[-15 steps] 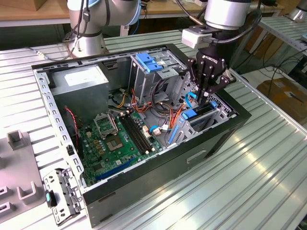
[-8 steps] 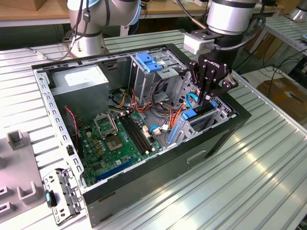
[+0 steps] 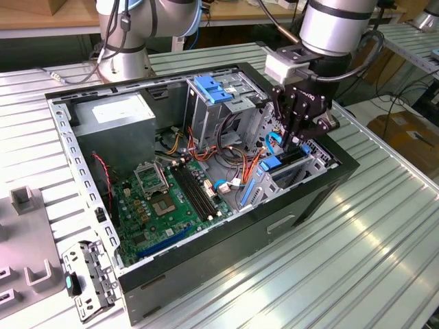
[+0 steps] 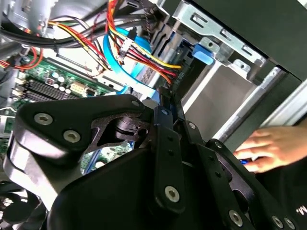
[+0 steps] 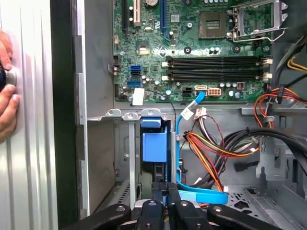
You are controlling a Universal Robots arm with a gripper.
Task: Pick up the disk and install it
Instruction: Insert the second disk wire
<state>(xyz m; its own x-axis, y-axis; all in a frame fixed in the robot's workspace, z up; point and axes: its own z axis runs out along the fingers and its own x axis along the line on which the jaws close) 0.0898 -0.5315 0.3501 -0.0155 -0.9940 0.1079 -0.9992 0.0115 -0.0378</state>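
- Black gripper point(image 5: 169, 203) fills my foreground in both wrist views, fingers point(image 4: 168, 124) pinched narrow, apparently on the top edge of the disk point(image 3: 288, 166).
- I see the disk standing on edge in its bay point(image 3: 317, 159) at the case's front corner.
- Someone's hand point(image 5: 5, 91) rests on the table point(image 3: 357, 233) outside the case point(image 3: 206, 274).

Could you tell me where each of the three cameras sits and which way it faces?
Exterior view: off the arm, above the table, looking down on the open black computer case; silver arm and black gripper show.
First wrist view: on the wrist, looking past the gripper at the green motherboard; a person's hand shows.
Second wrist view: on the wrist, looking over the gripper linkage at cables.
Both wrist views share the flat blue cable.
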